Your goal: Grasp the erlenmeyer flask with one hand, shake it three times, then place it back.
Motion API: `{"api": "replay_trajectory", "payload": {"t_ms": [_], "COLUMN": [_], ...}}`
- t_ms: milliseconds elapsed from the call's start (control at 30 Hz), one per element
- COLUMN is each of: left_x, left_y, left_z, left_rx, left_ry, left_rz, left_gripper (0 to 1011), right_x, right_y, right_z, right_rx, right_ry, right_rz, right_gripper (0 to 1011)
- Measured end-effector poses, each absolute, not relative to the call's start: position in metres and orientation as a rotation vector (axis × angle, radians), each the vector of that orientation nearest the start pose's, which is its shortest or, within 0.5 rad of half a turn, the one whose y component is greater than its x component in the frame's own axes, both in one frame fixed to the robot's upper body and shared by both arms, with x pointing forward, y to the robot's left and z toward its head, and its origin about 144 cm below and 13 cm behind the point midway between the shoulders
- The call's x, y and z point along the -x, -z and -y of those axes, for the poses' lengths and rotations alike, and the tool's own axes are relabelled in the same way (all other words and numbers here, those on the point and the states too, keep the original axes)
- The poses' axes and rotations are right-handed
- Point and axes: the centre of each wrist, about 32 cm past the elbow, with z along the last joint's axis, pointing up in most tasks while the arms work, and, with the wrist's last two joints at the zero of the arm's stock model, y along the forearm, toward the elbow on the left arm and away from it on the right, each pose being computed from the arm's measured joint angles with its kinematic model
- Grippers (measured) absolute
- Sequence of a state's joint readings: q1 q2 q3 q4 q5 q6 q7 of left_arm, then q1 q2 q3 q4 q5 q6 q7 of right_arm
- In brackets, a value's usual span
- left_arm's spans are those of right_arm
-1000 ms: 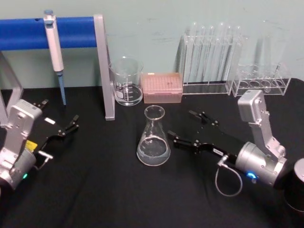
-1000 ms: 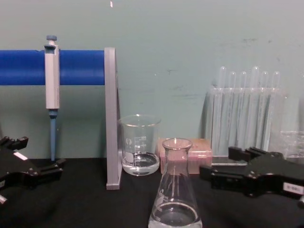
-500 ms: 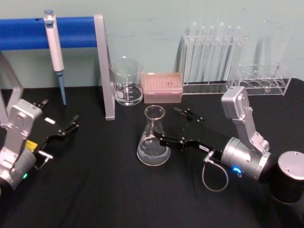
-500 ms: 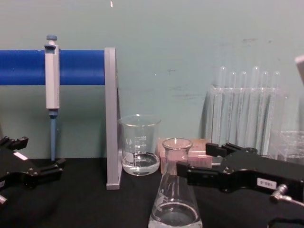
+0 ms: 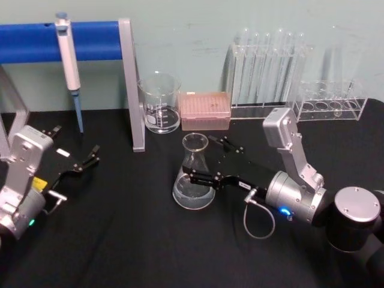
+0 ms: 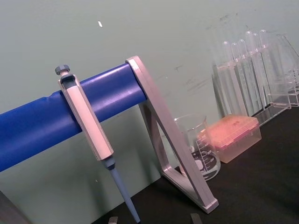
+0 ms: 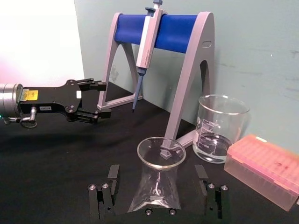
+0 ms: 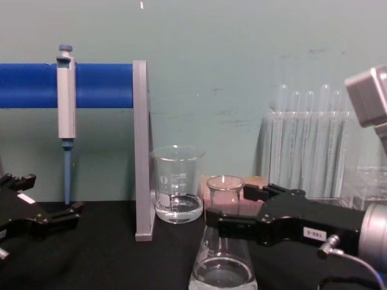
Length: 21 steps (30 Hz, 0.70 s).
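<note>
Centre frame: right gripper [image 5: 200, 157] straddles the erlenmeyer flask [image 5: 193, 191], jaws apart. Grasp, shakes, return all pending; left gripper [image 5: 77, 140] parked lower left.

The flask [image 5: 194, 174] stands mid-table [image 5: 120, 240], between the spread fingers of the right gripper [image 5: 204, 158], whose arm lies to its right. Behind it are a beaker [image 5: 160, 103] and a box [image 5: 205, 110]. A rack [image 5: 267, 75] is back right, and a stand [image 5: 129, 84] holding a pipette [image 5: 69, 60] is back left. The left gripper [image 5: 77, 139] sits far left.

erlenmeyer flask [image 5: 193, 157]: clear | tip box [image 5: 205, 111]: pink | stand bar [image 5: 90, 41]: blue | tabletop [image 5: 132, 240]: black
</note>
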State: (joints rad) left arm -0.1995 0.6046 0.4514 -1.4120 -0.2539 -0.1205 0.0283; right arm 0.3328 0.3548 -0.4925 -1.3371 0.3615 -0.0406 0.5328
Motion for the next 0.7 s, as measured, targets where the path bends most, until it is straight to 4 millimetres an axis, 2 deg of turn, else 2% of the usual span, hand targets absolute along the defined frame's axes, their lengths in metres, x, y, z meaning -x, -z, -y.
{"api": "replay_trajectory", "payload": {"t_ms": [700], "left_x": [-0.489], "left_y": [-1.140], "left_z": [-0.310], "left_rx": [-0.305], "left_ry": [-1.248], "left_rz": [0.285], "left_gripper": [1001], "right_x": [-0.539], "right_y": [-1.148], "right_z": [0.199], "right_rx": [0.107], "right_ry": [0.681], "right_rz": [0.033], "right_gripper": [1000]}}
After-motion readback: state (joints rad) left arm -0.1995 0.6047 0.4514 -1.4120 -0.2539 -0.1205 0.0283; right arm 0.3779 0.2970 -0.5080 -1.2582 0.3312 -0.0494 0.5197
